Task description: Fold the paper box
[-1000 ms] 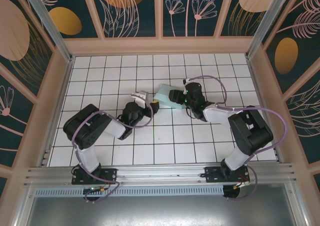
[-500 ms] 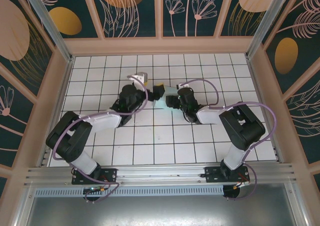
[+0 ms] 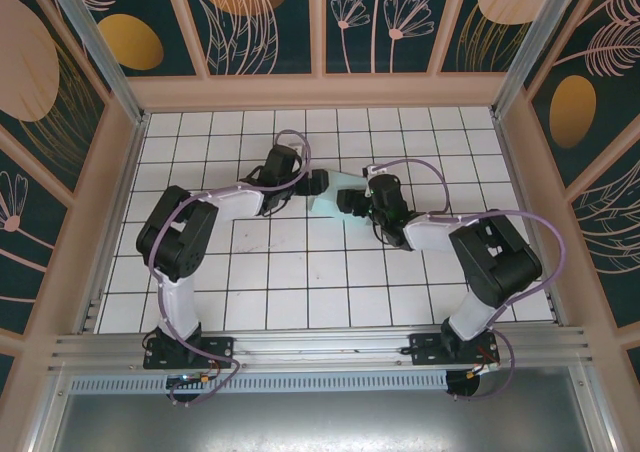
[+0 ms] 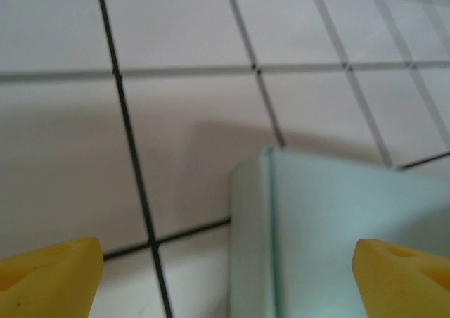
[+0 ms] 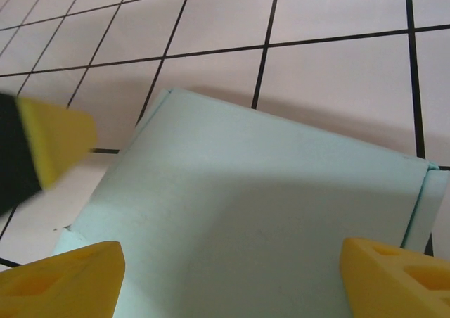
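Note:
The paper box (image 3: 338, 186) is a pale mint flat rectangular box lying on the white tiled floor, mid-table. My left gripper (image 3: 314, 184) sits at its left end, open, and in the left wrist view (image 4: 225, 286) the box corner (image 4: 330, 233) lies between its yellow fingertips (image 4: 49, 276). From the right, my right gripper (image 3: 349, 201) hovers over the box, open. Its wrist view (image 5: 228, 279) has the box's flat top (image 5: 267, 205) spanning the gap between its fingertips (image 5: 63, 279). One yellow fingertip (image 5: 60, 142) of the left gripper appears at the box's left edge.
The floor (image 3: 300, 272) is white tiles with black grid lines, enclosed by wooden walls (image 3: 120, 192) on three sides. An aluminium rail (image 3: 320, 352) runs along the near edge by the arm bases. Purple cables loop over both arms.
The left arm has swung up from the near left and brought its gripper to the box's left end. The right gripper has barely moved over the box.

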Robot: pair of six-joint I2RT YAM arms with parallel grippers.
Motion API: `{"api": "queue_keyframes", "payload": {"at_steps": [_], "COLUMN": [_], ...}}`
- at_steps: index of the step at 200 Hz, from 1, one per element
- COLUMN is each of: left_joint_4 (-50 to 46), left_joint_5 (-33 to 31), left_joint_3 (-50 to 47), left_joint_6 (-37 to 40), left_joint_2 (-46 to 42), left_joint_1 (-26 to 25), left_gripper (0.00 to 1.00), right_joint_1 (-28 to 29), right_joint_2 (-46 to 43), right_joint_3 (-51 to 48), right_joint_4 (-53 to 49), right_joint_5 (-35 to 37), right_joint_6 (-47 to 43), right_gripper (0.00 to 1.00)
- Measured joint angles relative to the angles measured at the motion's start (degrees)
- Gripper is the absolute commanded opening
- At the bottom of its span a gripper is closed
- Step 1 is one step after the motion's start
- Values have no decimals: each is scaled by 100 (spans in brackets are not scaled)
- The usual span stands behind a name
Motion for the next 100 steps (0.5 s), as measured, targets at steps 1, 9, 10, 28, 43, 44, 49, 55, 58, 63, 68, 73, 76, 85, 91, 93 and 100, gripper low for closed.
{"api": "queue_keyframes", "payload": {"at_steps": [1, 9, 10, 28, 43, 44, 49, 55, 58, 63, 68, 73, 76, 85, 91, 93, 100], "left_joint_4": [-26, -90, -90, -107, -52, -46, -33, -20, -11, 2, 24, 42, 55, 92, 129, 138, 175], "left_joint_5": [15, 101, 103, 223, 278, 280, 302, 317, 334, 361, 407, 428, 450, 498, 542, 553, 588], "left_joint_3": [9, 66, 70, 96, 107, 107, 107, 107, 107, 107, 107, 109, 109, 109, 109, 109, 109], "left_joint_6": [24, 11, 0, -31, -68, -70, -72, -72, -79, -92, -72, -101, -92, -131, -138, -129, -133], "left_joint_2": [9, 120, 131, 315, 321, 321, 328, 332, 334, 339, 345, 356, 358, 372, 378, 380, 391], "left_joint_1": [0, 0, 0, 0, 0, 0, 0, 0, 0, 0, 0, 0, 0, 0, 0, 0, 0], "left_gripper": [75, 72, 71, 63, 60, 60, 59, 57, 54, 51, 49, 48, 45, 42, 40, 40, 37], "right_joint_1": [0, 2, 2, -74, -267, -280, -356, -457, -505, -579, -662, -743, -789, -911, -988, -1008, -1056], "right_joint_2": [-7, -136, -166, -605, -970, -986, -1084, -1191, -1231, -1281, -1318, -1338, -1342, -1342, -1342, -1342, -1342], "right_joint_3": [-7, -96, -114, -356, -555, -564, -619, -680, -706, -745, -785, -826, -852, -940, -1019, -1047, -1126], "right_joint_4": [4, 17, 17, 153, 317, 323, 374, 411, 426, 444, 457, 470, 474, 485, 487, 490, 490], "right_joint_5": [-13, -66, -70, -164, -175, -177, -179, -188, -195, -214, -245, -297, -326, -439, -516, -540, -610], "right_joint_6": [2, 22, 20, 96, 267, 278, 361, 492, 568, 691, 844, 994, 1080, 1351, 1534, 1593, 1744], "right_gripper": [79, 80, 79, 79, 78, 78, 77, 77, 76, 76, 76, 76, 76, 75, 75, 75, 75]}}
